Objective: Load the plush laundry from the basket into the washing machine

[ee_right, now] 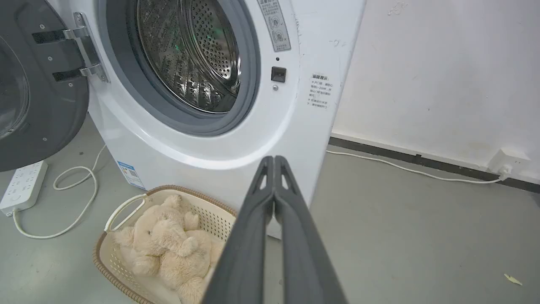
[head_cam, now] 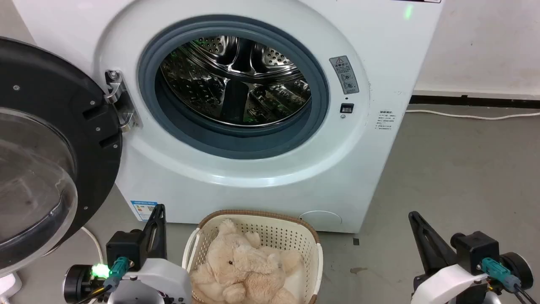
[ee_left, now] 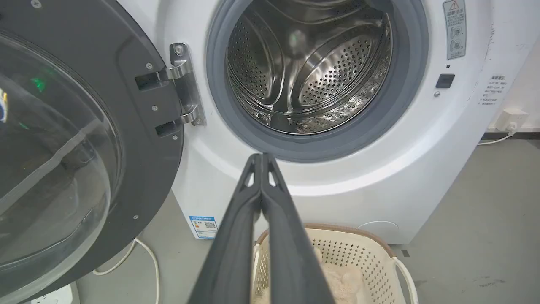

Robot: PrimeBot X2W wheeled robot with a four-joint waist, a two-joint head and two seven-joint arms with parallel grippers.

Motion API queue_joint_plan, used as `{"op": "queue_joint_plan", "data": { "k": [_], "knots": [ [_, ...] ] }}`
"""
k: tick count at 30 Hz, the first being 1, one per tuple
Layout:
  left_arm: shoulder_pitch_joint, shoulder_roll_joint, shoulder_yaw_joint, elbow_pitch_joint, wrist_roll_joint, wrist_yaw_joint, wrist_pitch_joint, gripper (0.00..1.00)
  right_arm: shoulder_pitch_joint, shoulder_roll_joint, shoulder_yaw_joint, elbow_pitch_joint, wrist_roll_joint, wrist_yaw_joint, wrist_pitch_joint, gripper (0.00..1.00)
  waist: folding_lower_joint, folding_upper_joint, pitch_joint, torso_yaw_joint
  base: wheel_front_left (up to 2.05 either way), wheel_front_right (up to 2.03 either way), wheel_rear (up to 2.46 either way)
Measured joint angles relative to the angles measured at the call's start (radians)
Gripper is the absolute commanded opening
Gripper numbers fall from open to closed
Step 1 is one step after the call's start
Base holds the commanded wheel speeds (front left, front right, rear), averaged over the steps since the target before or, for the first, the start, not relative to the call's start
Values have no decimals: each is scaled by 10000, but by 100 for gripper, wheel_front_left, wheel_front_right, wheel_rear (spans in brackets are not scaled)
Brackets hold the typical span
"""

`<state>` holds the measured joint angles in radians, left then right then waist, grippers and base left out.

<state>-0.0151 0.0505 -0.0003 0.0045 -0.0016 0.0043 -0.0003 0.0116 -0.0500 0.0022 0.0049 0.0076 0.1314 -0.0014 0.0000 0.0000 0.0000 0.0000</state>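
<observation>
Pre-grasp | your left end effector [ee_left: 261,157], right end effector [ee_right: 274,159]: closed, empty | next: open one, descend to fluffy cream-beige teddy bear [head_cam: 240,266] in cream perforated plastic basket [head_cam: 261,214] at 6 o'clock.

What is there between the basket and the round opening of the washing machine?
Only the washing machine, its bare white front; nothing blocks the way from the basket up to the opening. The head view shows it.

A white power strip [ee_right: 23,185] lies on the grey floor [ee_right: 422,236], its cord [ee_right: 80,202] looped beside it, and another white cable [ee_right: 400,169] runs along the black baseboard [ee_right: 417,159] to a wall socket [ee_right: 508,161].
</observation>
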Motion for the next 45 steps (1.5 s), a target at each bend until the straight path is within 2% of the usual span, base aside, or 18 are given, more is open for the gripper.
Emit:
{"op": "queue_joint_plan", "data": {
  "k": [45],
  "knots": [
    [1, 0, 2, 0, 0, 0, 2, 0, 0, 0, -2, 0, -2, 0, 0, 0, 0, 0, 0, 0, 0, 0, 0]
  ]
}}
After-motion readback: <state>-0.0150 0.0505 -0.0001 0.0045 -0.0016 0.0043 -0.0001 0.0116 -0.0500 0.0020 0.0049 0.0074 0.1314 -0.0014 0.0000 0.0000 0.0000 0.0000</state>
